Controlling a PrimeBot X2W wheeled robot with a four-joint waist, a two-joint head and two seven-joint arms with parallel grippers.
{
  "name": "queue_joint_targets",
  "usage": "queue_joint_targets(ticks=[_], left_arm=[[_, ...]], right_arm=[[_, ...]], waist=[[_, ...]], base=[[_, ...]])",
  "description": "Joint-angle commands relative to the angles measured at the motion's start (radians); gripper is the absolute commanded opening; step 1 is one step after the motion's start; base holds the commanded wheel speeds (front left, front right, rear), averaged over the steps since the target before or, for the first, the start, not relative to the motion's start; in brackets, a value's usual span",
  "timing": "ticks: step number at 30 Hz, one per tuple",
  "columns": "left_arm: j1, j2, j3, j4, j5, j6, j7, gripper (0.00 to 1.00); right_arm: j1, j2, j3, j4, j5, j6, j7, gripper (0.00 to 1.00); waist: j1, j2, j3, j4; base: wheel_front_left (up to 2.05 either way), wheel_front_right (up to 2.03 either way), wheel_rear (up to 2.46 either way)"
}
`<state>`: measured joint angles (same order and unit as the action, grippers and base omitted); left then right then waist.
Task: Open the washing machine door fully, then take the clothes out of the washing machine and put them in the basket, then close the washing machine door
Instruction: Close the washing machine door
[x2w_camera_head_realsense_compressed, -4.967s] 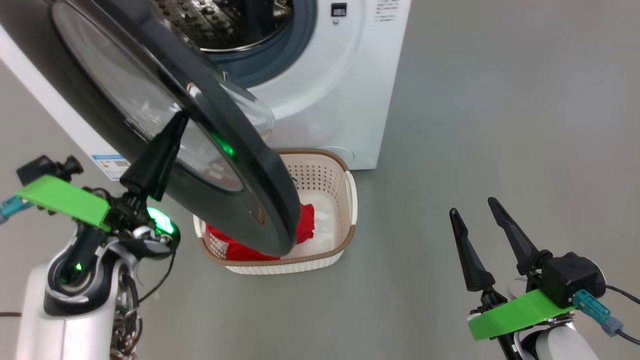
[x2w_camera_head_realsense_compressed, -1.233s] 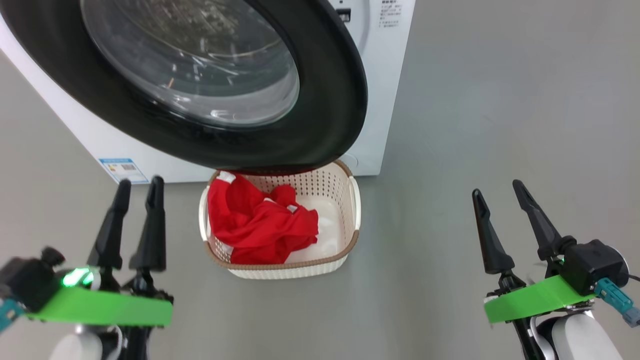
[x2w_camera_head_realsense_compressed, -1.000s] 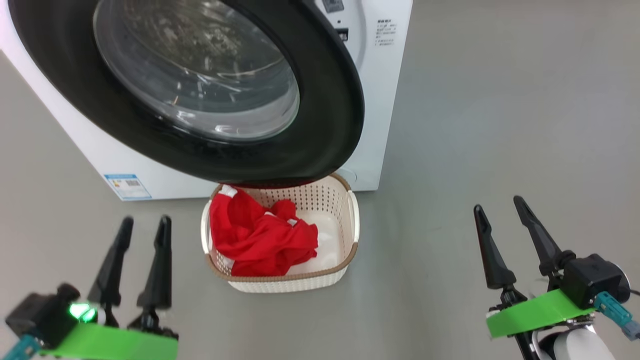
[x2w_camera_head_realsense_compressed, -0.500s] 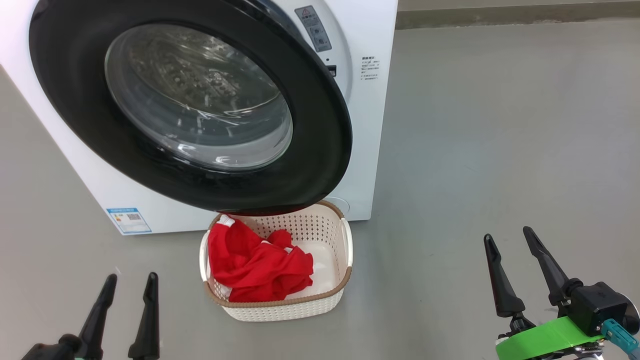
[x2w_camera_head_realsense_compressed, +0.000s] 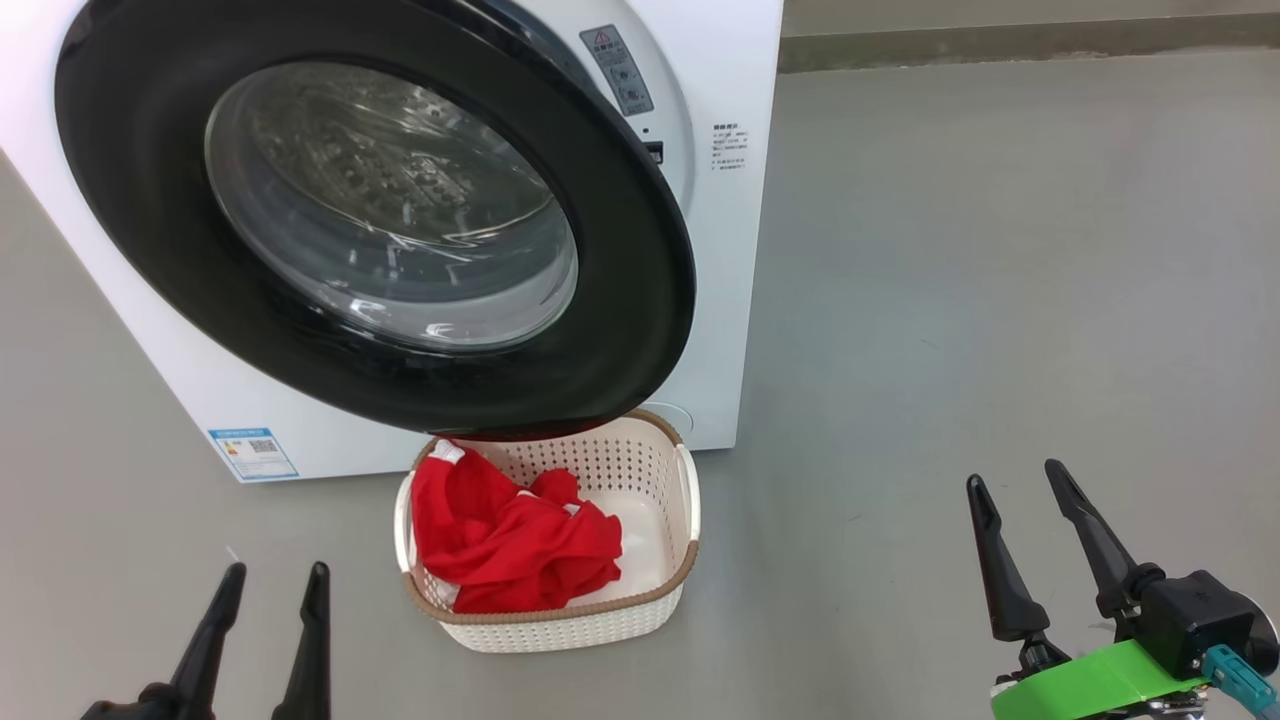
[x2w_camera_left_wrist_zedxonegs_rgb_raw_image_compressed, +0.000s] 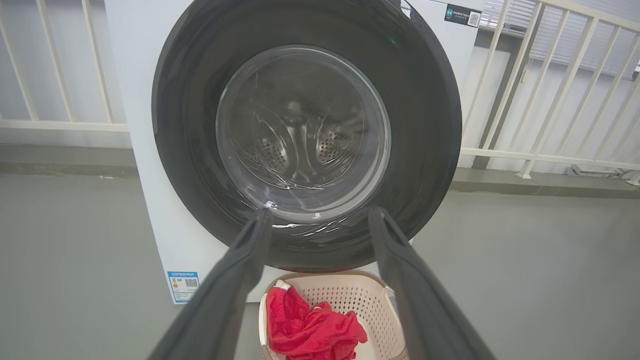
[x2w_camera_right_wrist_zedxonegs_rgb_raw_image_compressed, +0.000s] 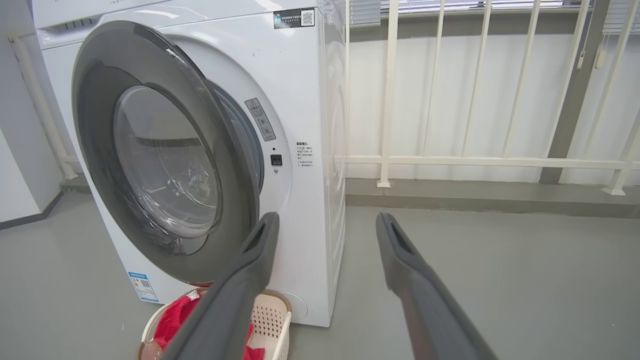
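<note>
The washing machine door (x2w_camera_head_realsense_compressed: 390, 210), a black ring around a glass bowl, stands almost shut against the white washing machine (x2w_camera_head_realsense_compressed: 720, 250). In the right wrist view the door (x2w_camera_right_wrist_zedxonegs_rgb_raw_image_compressed: 165, 160) still stands a little off the front at its right edge. The red clothes (x2w_camera_head_realsense_compressed: 510, 545) lie in the cream basket (x2w_camera_head_realsense_compressed: 560, 630) on the floor under the door. My left gripper (x2w_camera_head_realsense_compressed: 277, 572) is open, low at the left and well short of the machine. Far right of the basket, my right gripper (x2w_camera_head_realsense_compressed: 1013, 474) is open and empty. The left wrist view looks between open fingers (x2w_camera_left_wrist_zedxonegs_rgb_raw_image_compressed: 250, 260) at the door (x2w_camera_left_wrist_zedxonegs_rgb_raw_image_compressed: 305, 135), the basket (x2w_camera_left_wrist_zedxonegs_rgb_raw_image_compressed: 350, 300) and the clothes (x2w_camera_left_wrist_zedxonegs_rgb_raw_image_compressed: 310, 332).
A small blue label (x2w_camera_head_realsense_compressed: 252, 452) sits low on the machine's front. A white railing (x2w_camera_right_wrist_zedxonegs_rgb_raw_image_compressed: 450, 161) on a raised kerb (x2w_camera_right_wrist_zedxonegs_rgb_raw_image_compressed: 475, 197) runs behind the machine. Grey floor (x2w_camera_head_realsense_compressed: 950, 280) spreads to the right of the machine and the basket.
Five seconds ago the door stood wide open with my left gripper against it; now it is nearly shut and that gripper is drawn back. The head camera has tilted up over the last second.
</note>
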<state>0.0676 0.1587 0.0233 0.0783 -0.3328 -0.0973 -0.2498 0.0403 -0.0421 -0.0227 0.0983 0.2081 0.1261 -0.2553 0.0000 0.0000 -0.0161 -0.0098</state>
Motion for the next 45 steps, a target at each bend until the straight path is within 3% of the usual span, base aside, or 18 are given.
queue_joint_targets(ticks=[1, 5, 6, 7, 8, 9, 21, 45], left_arm=[[-0.019, 0.010, 0.039, -0.020, 0.007, -0.005, -0.012, 1.00], [-0.021, 0.000, 0.040, -0.023, 0.017, -0.014, -0.012, 1.00], [-0.022, -0.002, 0.039, -0.024, 0.019, -0.015, -0.012, 1.00], [-0.023, -0.004, 0.039, -0.026, 0.020, -0.017, -0.012, 1.00], [-0.024, -0.006, 0.039, -0.028, 0.022, -0.019, -0.012, 1.00], [-0.026, -0.010, 0.039, -0.031, 0.021, -0.020, -0.012, 1.00], [-0.072, -0.028, 0.004, -0.078, -0.050, -0.032, -0.012, 1.00], [-0.189, 0.005, -0.084, -0.094, -0.100, -0.033, -0.012, 1.00]], right_arm=[[-0.018, -0.008, 0.023, -0.027, -0.010, 0.005, -0.006, 1.00], [-0.016, -0.008, 0.019, -0.025, -0.016, 0.005, -0.006, 1.00], [-0.016, -0.008, 0.018, -0.024, -0.017, 0.005, -0.006, 0.87], [-0.017, -0.008, 0.018, -0.022, -0.017, 0.005, -0.006, 0.38], [-0.018, -0.008, 0.018, -0.018, -0.016, 0.005, -0.006, 0.07], [-0.020, -0.008, 0.018, -0.016, -0.019, 0.005, -0.006, 0.00], [-0.163, -0.008, 0.066, 0.045, -0.058, 0.005, -0.006, 0.00], [-0.674, -0.008, 0.260, 0.405, -0.019, 0.005, -0.006, 0.00]], waist=[[0.0000, 0.0000, 0.000, 0.000], [0.0000, 0.0000, 0.005, 0.006], [0.0000, 0.0000, 0.007, 0.008], [0.0000, 0.0000, 0.010, 0.011], [0.0000, 0.0000, 0.012, 0.013], [0.0000, 0.0000, 0.015, 0.016], [0.0000, 0.0000, 0.098, 0.079], [0.0000, 0.0000, 0.295, 0.249]], base=[[0.00, 0.00, 0.00], [0.00, 0.00, 0.00], [0.00, 0.00, 0.00], [0.00, 0.00, 0.00], [0.00, 0.00, 0.00], [0.00, 0.00, 0.00], [0.00, 0.00, 0.00], [0.00, 0.00, 0.00]])
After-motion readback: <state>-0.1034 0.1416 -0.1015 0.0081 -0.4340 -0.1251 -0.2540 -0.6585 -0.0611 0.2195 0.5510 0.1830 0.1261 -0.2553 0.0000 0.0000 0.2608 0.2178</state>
